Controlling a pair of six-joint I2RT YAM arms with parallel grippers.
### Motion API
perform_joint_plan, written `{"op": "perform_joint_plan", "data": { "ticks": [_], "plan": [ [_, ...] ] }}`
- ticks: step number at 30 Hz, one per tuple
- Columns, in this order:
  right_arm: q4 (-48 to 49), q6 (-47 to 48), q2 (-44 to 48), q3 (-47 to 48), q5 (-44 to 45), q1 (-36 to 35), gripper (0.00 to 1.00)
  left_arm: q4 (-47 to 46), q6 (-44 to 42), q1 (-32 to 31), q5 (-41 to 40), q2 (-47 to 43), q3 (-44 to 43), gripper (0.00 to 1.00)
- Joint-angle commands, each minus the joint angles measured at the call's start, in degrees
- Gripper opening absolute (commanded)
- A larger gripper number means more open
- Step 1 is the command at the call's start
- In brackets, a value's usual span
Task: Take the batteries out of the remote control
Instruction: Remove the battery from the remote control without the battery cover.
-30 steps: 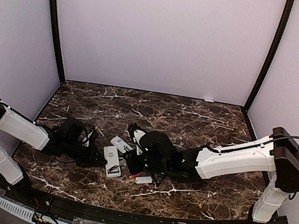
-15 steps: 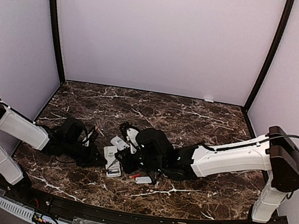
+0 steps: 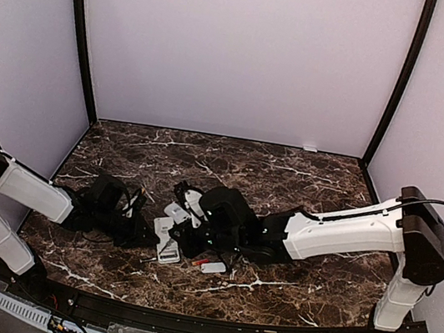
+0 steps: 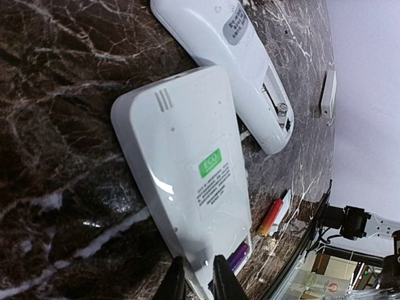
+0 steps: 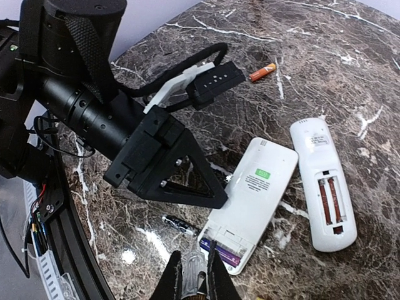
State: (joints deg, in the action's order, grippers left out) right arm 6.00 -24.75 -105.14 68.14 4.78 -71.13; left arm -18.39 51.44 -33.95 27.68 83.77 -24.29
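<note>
Purple battery (image 5: 220,254) in open end of ECO-labelled remote (image 5: 253,190), lower centre, lying crosswise. Right hand (image 5: 194,282) closed on something clear just below, nearest. Left hand (image 4: 199,284) at same end, barely parted, grip unclear.

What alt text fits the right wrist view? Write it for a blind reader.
Two white remotes lie face down on a marble table, compartments open: the wide remote holds a purple battery, and the left gripper nips its edge. The narrow remote lies beside it, an orange battery farther off; the right gripper, closed on something clear, sits at the bottom edge.
</note>
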Motion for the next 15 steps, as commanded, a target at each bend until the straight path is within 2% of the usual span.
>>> {"op": "perform_joint_plan", "data": {
  "ticks": [1, 7, 15],
  "plan": [
    [-6.39, -1.06, 5.54, 0.9, 1.03, 2.56, 0.0, -0.48, -1.14, 0.12, 1.13, -2.13, -0.27, 0.2],
    [-11.36, -1.0, 7.14, -0.55, -1.48, 4.59, 0.0, 1.12, -2.39, -0.24, 1.8, -3.11, -0.81, 0.28],
    [-11.4, -1.84, 6.08, -0.24, -4.32, 4.79, 0.0, 4.13, -2.66, -1.39, 2.91, -1.57, -1.16, 0.27]
  ]
}}
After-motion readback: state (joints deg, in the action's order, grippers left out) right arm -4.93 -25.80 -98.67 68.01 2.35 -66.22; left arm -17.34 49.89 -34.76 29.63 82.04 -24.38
